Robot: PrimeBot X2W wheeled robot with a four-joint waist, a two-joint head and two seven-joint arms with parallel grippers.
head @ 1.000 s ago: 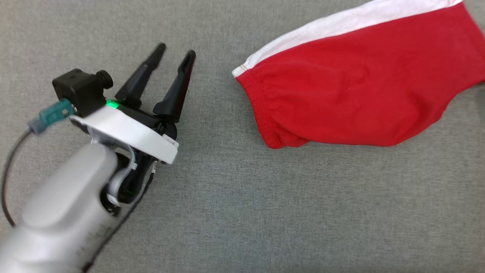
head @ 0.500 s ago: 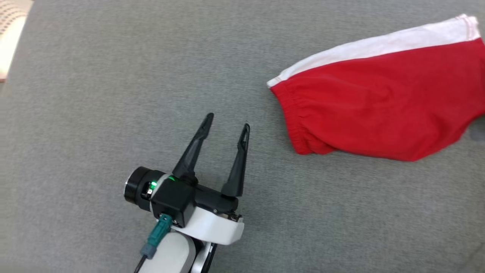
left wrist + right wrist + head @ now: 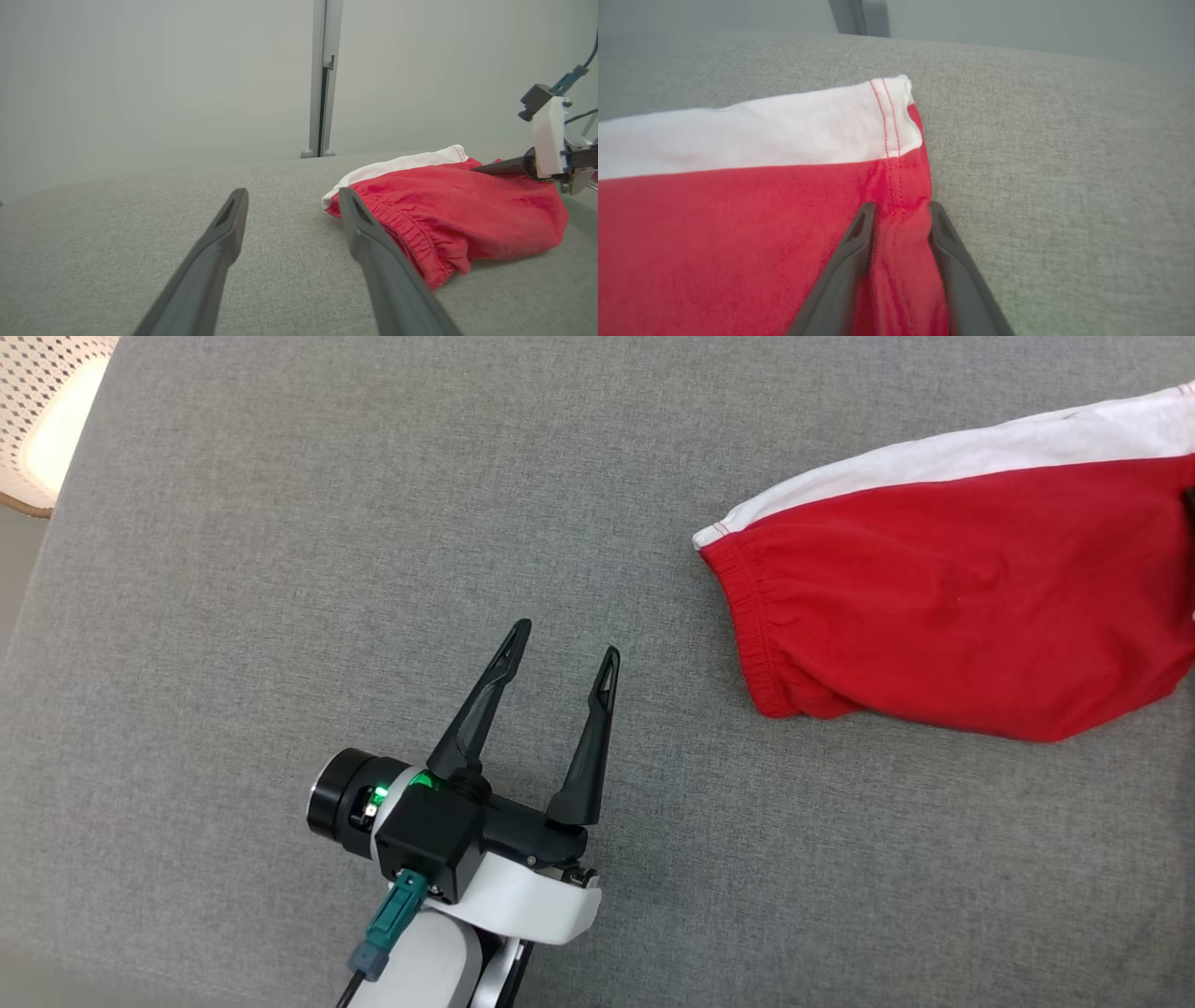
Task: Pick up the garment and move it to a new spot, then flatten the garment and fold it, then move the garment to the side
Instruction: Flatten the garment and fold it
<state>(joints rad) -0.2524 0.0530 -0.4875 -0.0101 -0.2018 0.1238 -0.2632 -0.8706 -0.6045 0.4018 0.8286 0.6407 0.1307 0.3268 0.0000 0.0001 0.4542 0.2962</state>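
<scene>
your left gripper [image 3: 565,642] hung over the bare grey cloth surface [image 3: 280,569], low and left of centre in the head view. its two dark fingers stood wide apart with nothing between them, and they pointed up and slightly right. a green light [image 3: 381,793] glowed on its wrist and a teal plug [image 3: 392,919] hung from the black camera box behind the fingers.

the garment [image 3: 952,616] lay on the same surface to the right of that gripper and well apart from it. it was red, with a white band [image 3: 980,453] along its far edge. its gathered elastic hem [image 3: 756,616] faced the left gripper, and the cloth looked folded into one thick, rounded pad rather than spread out. in the left wrist view the hem sat just beyond the right-hand fingertip, not touching it.

your right gripper [image 3: 902,210] was at the garment's far right end. in the right wrist view its fingers had drawn in on a raised fold of red cloth beside the stitched seam, just below the white band. the ridge of cloth lay between both fingers, which were still closing, so you did not have it pinched yet.

a pale perforated object [image 3: 47,420] showed past the surface's top left corner in the head view. a grey upright post [image 3: 324,79] stood behind the surface against a plain wall.
</scene>
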